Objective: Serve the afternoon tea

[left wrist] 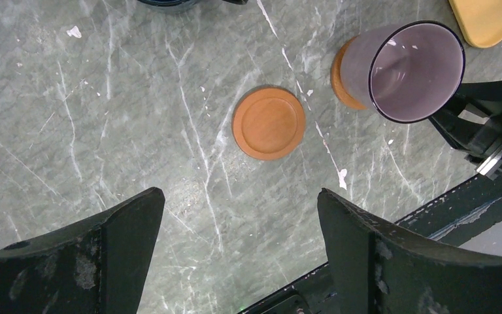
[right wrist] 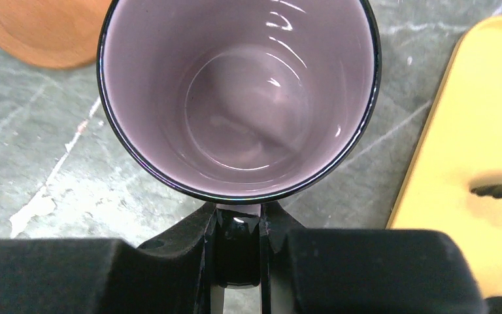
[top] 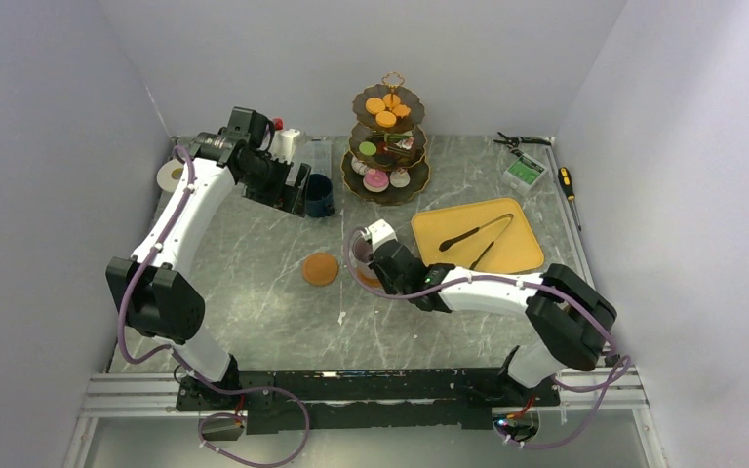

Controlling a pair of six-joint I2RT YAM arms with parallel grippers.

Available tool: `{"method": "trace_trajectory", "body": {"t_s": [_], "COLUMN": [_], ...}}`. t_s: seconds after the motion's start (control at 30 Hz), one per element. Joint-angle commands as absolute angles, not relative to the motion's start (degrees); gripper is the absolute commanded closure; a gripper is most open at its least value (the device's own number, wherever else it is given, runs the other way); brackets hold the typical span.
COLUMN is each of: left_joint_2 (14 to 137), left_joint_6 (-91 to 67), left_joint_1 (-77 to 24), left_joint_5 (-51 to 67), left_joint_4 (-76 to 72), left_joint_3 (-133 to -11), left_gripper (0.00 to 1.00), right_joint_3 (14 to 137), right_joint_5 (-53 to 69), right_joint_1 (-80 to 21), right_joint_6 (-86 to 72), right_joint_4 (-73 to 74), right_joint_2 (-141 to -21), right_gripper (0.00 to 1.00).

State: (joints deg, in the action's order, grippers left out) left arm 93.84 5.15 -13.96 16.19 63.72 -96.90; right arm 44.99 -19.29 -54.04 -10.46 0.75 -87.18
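Colour key from my control seat. The table (left wrist: 104, 98) is grey-green marble pattern with white veins. Ahead of my black left pincer (left wrist: 240, 196) lies a plain orange-brown coaster (left wrist: 268, 123), and close beside that pincer stands a navy mug (top: 319, 195). Just beyond my black right pincer (right wrist: 238, 229) is the mauve mug (right wrist: 238, 98), glossy inside, with a dark rim and handle. To that pincer's right are a mustard-yellow tray (right wrist: 457, 131) and black tongs (top: 475, 234). Well ahead of it is a dark stand (top: 351, 185) edged in gold, carrying orange macarons (top: 386, 119), a green macaron (top: 368, 148) and a pink donut (top: 375, 180).
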Motion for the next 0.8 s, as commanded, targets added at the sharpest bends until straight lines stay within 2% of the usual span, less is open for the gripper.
{"method": "trace_trajectory", "body": {"t_s": [0.0, 0.3, 0.33, 0.37, 0.47, 0.53, 0.63, 0.77], "left_joint_2": [93.58, 94.2, 94.29, 94.32, 94.7, 94.99, 95.71, 97.7], "left_joint_6": [5.93, 6.41, 6.42, 6.48, 6.53, 6.66, 6.85, 7.64], "left_joint_1": [-14.06, -14.06, -14.06, -14.08, -14.07, -14.05, -14.06, -14.06], "left_joint_5": [16.57, 15.92, 15.97, 16.03, 15.94, 15.83, 15.57, 14.45], "left_joint_4": [64.49, 64.59, 64.67, 64.71, 64.62, 64.52, 64.26, 63.44], "left_joint_3": [-99.69, -100.32, -100.37, -100.41, -100.52, -100.7, -101.09, -102.09], "left_gripper": [0.07, 0.07, 0.07, 0.07, 0.07, 0.07, 0.07, 0.07], "right_joint_3": [43.92, 41.53, 41.12, 40.76, 39.48, 38.68, 38.47, 39.48], "right_joint_5": [-22.1, -22.14, -22.21, -22.44, -23.12, -23.54, -24.53, -24.95], "right_joint_1": [-54.24, -54.66, -54.79, -54.89, -55.05, -55.26, -55.38, -55.46], "right_joint_6": [-12.76, -13.99, -13.98, -14.02, -14.22, -14.41, -14.67, -14.54], "right_joint_4": [-6.86, -8.13, -8.37, -8.51, -8.89, -9.26, -8.79, -7.7], "right_joint_2": [-83.78, -85.03, -84.95, -84.8, -83.9, -83.09, -82.03, -79.81], "right_gripper": [1.0, 1.0, 0.97, 0.92, 0.65, 0.52, 0.41, 0.35]}}
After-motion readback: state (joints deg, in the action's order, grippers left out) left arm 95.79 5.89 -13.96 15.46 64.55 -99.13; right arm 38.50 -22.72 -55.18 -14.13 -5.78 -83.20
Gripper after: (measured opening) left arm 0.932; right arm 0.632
